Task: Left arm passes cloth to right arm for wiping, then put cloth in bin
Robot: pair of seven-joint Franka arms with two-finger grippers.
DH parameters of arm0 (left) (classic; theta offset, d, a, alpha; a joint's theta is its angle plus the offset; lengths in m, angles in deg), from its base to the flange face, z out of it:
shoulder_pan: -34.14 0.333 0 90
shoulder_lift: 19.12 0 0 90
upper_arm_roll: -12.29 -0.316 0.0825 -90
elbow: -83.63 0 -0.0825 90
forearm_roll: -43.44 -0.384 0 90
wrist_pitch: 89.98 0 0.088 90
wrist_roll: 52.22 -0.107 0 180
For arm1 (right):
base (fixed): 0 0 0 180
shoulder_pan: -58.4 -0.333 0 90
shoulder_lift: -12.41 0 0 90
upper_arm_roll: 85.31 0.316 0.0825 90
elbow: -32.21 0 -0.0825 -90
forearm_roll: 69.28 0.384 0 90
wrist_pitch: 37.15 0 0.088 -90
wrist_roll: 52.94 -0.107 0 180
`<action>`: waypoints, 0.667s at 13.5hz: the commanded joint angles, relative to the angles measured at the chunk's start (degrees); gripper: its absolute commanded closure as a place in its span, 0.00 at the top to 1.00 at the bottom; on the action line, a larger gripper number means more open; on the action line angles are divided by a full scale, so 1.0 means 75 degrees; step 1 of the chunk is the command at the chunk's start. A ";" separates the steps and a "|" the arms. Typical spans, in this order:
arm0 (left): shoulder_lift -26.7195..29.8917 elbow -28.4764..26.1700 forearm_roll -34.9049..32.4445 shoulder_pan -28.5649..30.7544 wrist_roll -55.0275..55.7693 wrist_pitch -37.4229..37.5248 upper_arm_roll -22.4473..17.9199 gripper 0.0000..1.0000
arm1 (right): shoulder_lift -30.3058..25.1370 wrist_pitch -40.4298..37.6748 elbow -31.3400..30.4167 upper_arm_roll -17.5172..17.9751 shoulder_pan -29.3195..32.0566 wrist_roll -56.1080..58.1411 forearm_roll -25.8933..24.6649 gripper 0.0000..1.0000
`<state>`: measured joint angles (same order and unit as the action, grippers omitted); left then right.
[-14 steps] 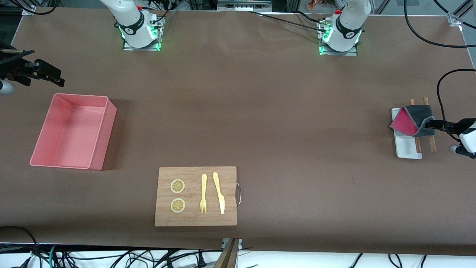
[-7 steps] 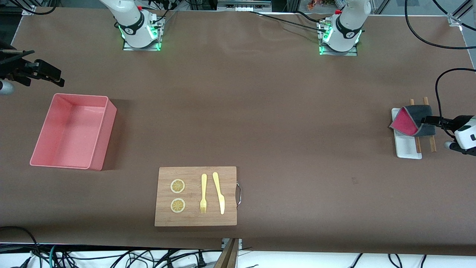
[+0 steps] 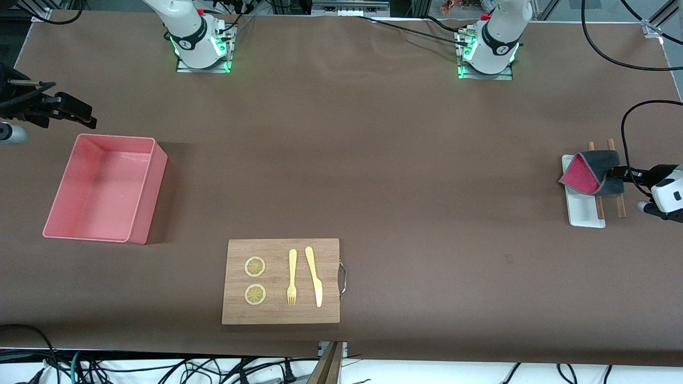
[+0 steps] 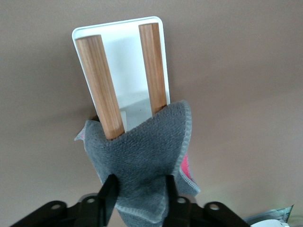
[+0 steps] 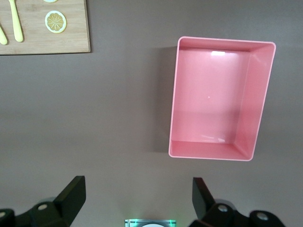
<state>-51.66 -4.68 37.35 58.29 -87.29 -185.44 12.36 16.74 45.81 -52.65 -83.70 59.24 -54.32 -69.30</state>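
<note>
The cloth (image 3: 589, 173), dark grey outside and crimson inside, lies folded on two wooden sticks (image 3: 621, 205) across a small white tray (image 3: 584, 213) at the left arm's end of the table. My left gripper (image 3: 614, 173) is at the cloth's edge. In the left wrist view its fingers (image 4: 110, 193) press on either side of a grey fold of the cloth (image 4: 147, 156), and the gripper (image 4: 139, 194) is closing on it. The salmon-pink bin (image 3: 114, 140) stands empty at the right arm's end. My right gripper (image 3: 85, 114) is open and empty over the table beside the bin (image 5: 222, 40).
A wooden board (image 3: 280, 314) with a metal handle lies near the front camera, holding two lemon slices (image 3: 255, 266), a yellow fork (image 3: 292, 277) and a yellow knife (image 3: 314, 276). The board's corner also shows in the right wrist view (image 5: 71, 45).
My left gripper has moved in onto the cloth's edge and its fingers are now closing on the grey fold. My right gripper has hardly moved.
</note>
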 commanded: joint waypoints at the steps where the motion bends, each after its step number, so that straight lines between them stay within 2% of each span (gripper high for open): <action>1: 0.0049 -0.0109 -0.0195 0.0062 -0.0104 -0.0069 0.0084 0.19 | 0.0067 0.0036 0.0006 0.0031 0.0051 0.0090 -0.0102 0.99; 3: 0.0037 -0.0109 -0.0195 0.0051 -0.0092 -0.0069 0.0084 0.04 | 0.0196 0.0036 0.0006 0.0031 0.0028 0.0090 -0.0115 0.99; 4: 0.0037 -0.0109 -0.0195 0.0039 -0.0058 -0.0069 0.0084 0.00 | 0.0452 0.0013 0.0017 0.0043 0.0016 0.0102 -0.0115 0.99; 9: 0.0072 -0.0004 -0.0114 0.0051 -0.0080 0.0012 0.0095 0.00 | 0.0758 0.0198 0.0029 0.0078 -0.0228 -0.0038 -0.0033 0.99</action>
<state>-51.61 -4.53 36.68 58.34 -87.29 -185.68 12.42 21.98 46.30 -52.76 -83.49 58.91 -54.30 -69.29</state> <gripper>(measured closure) 0.965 0.004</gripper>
